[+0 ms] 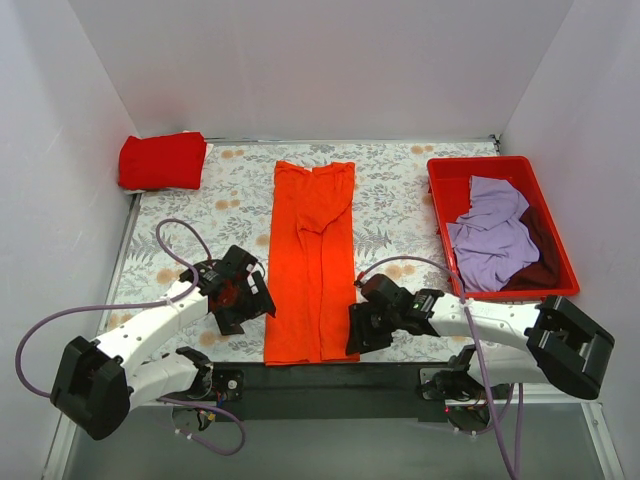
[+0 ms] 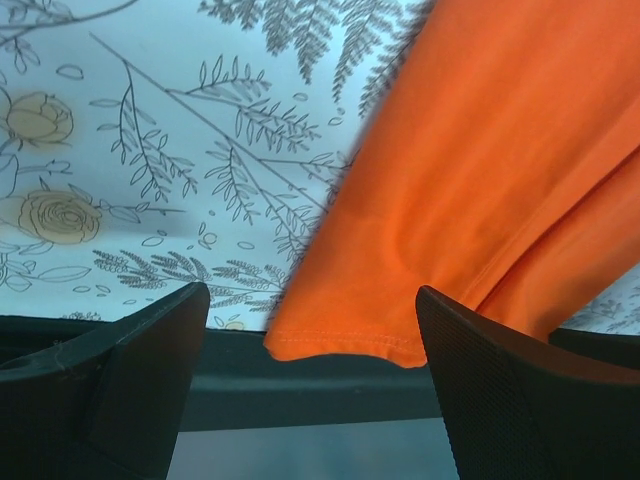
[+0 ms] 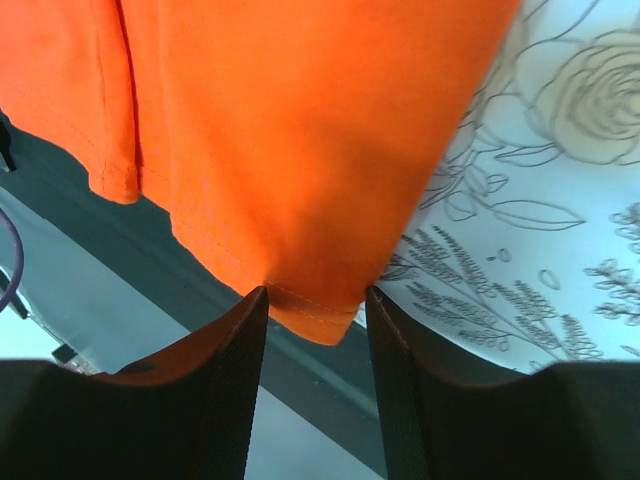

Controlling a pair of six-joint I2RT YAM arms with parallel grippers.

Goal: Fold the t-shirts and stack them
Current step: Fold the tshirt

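The left gripper [image 2: 312, 300] stands wide apart, low over the near edge of the counter [image 1: 230, 200]. The near left corner of the orange tee [image 1: 315, 260] lies between its fingers [image 2: 120, 380], and neither one seems to press on the cloth. The right gripper [image 3: 317, 295] has its fingers partly apart, astride the near right corner of the same tee. The stitched hem sits in the gap between them. I cannot tell if they touch it.

The orange tee lies mid-counter, folded lengthwise into a long strip, and its near hem hangs over the edge of the flowered cover. A red tee [image 1: 162, 160] sits folded at the far left corner. On the right stands a red bin [image 1: 452, 190] with a crumpled lavender tee [image 1: 490, 240] lying over a maroon tee [image 1: 540, 260].
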